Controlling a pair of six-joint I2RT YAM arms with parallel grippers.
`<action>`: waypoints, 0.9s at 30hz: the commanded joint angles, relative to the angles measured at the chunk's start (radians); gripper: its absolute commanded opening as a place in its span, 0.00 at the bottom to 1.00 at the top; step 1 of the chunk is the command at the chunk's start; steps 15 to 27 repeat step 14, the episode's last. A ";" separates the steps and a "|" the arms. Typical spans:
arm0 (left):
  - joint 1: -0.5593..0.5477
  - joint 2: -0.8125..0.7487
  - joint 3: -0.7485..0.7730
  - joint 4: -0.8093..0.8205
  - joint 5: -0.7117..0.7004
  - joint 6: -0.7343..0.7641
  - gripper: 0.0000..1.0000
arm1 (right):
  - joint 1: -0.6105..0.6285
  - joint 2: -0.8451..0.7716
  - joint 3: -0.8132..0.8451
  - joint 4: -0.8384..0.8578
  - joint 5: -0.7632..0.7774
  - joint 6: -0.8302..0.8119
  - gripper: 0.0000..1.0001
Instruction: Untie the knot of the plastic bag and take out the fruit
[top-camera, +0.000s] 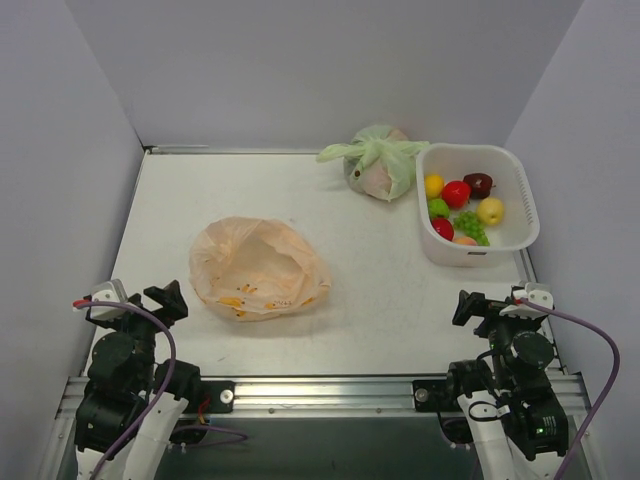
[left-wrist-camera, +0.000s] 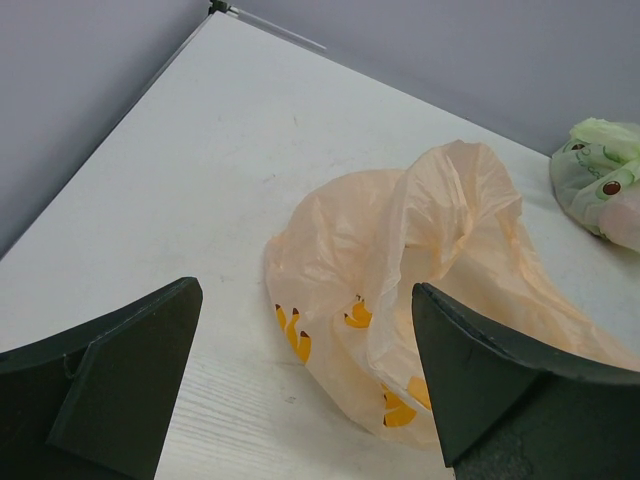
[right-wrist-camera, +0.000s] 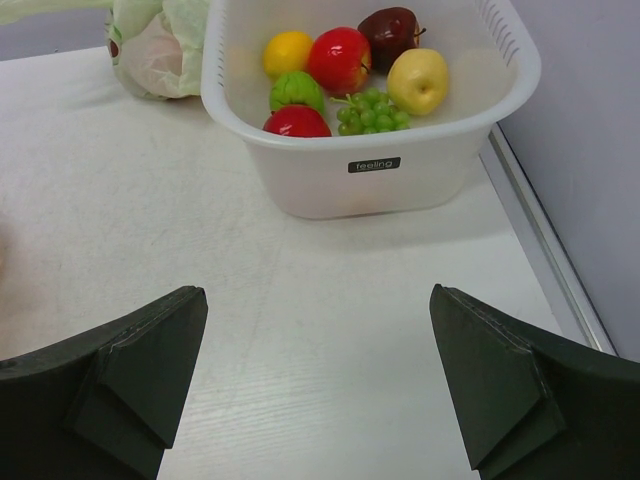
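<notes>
The peach-orange plastic bag (top-camera: 258, 268) lies slack on the table left of centre, with its mouth open. No knot shows on it and I see no fruit inside. The left wrist view shows it (left-wrist-camera: 420, 280) just beyond my left fingers. The fruit (top-camera: 462, 205), a grape bunch with red, green and yellow round ones, lies in the white basket (top-camera: 520, 235), and also shows in the right wrist view (right-wrist-camera: 350, 80). My left gripper (top-camera: 165, 300) (left-wrist-camera: 305, 380) is open and empty near its base. My right gripper (top-camera: 470, 305) (right-wrist-camera: 318, 380) is open and empty over bare table in front of the basket (right-wrist-camera: 400, 165).
A pale green knotted bag (top-camera: 380, 160) with something inside sits at the back beside the basket, and shows in both wrist views (left-wrist-camera: 600, 175) (right-wrist-camera: 155, 45). Grey walls close in the table on the left, back and right.
</notes>
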 joint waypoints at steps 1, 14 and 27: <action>0.021 -0.125 0.000 0.045 0.021 0.017 0.97 | 0.007 -0.207 0.000 0.056 0.008 -0.020 1.00; 0.035 -0.125 -0.006 0.045 0.005 0.015 0.97 | 0.006 -0.196 0.000 0.056 -0.011 -0.023 1.00; 0.035 -0.125 -0.006 0.045 0.005 0.015 0.97 | 0.006 -0.196 0.000 0.056 -0.011 -0.023 1.00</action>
